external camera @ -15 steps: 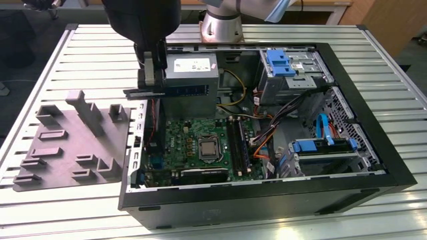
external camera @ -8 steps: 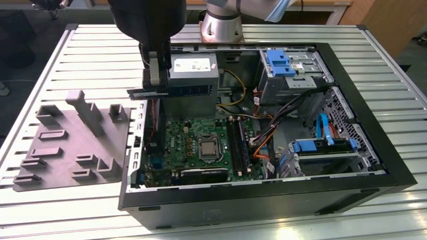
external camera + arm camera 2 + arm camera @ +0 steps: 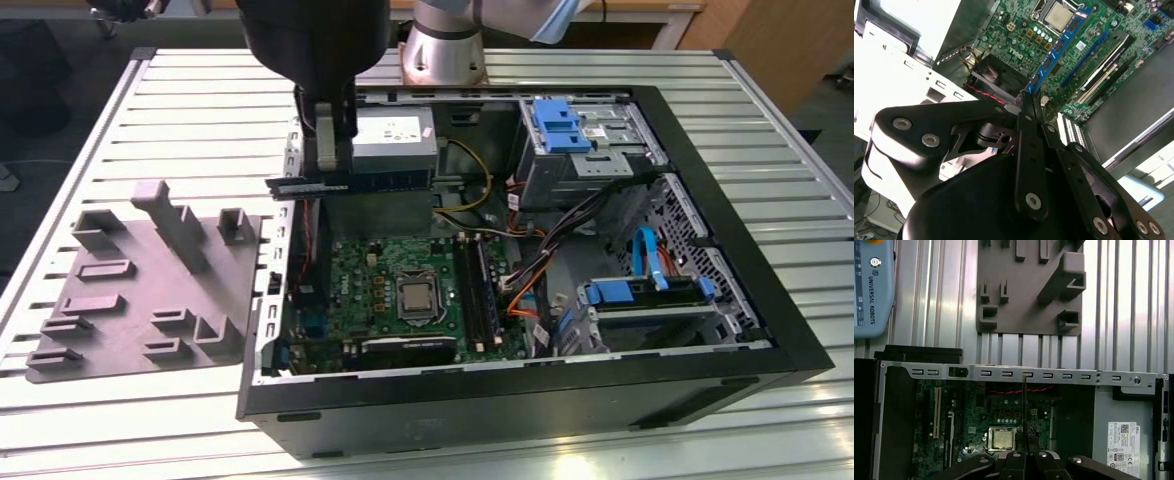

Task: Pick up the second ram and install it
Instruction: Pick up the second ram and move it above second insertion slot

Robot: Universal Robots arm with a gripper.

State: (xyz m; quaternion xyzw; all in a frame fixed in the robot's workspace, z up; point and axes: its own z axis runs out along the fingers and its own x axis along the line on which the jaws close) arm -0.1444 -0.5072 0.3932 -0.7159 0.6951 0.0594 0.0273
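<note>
The gripper (image 3: 324, 178) has its fingers clamped near the middle of the second ram (image 3: 363, 182), which hangs level in the air above the open computer case (image 3: 534, 400), touching nothing else. The pick-up looks done, and seating it is what remains. Below lies the motherboard (image 3: 387, 275) with its long black slots (image 3: 477, 285). Further off, beside the case, sits the grey tray (image 3: 134, 290).

Slatted metal table (image 3: 200, 100), grey tray (image 3: 134, 290) and open computer case (image 3: 534, 400) on it
</note>
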